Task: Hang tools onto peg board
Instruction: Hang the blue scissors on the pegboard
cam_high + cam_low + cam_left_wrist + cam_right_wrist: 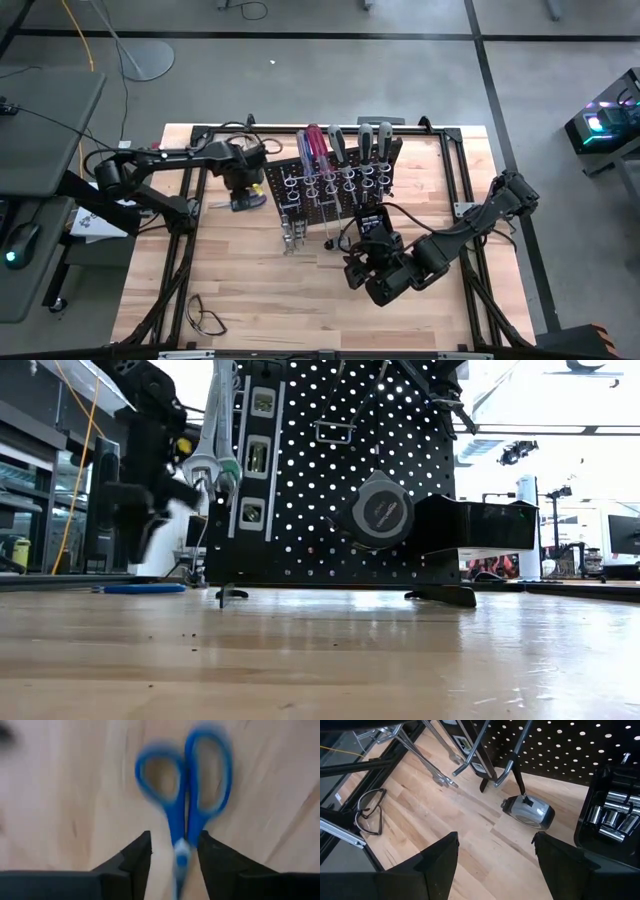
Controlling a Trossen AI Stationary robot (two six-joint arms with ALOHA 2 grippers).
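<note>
Blue-handled scissors [182, 805] lie flat on the wooden table [260, 290], left of the black peg board [335, 180]. My left gripper [175, 842] is closing above them, pointing down, one finger on either side of the scissors' pivot and clear of it; the low view shows this gripper [140, 510] well above the scissors [140, 588]. Red, blue and grey-handled screwdrivers [345, 145] stand in the board's silver rings. Wrenches [215, 460] hang on the board's near face. My right gripper [495, 842] waits open near the table's front, on that side of the board.
A grey tape measure [380, 510] and a black box [480, 525] holding metal sockets sit on the board's near face. Clear safety glasses [205, 315] lie at the table's near left. Black frame struts [180, 250] run along both table sides.
</note>
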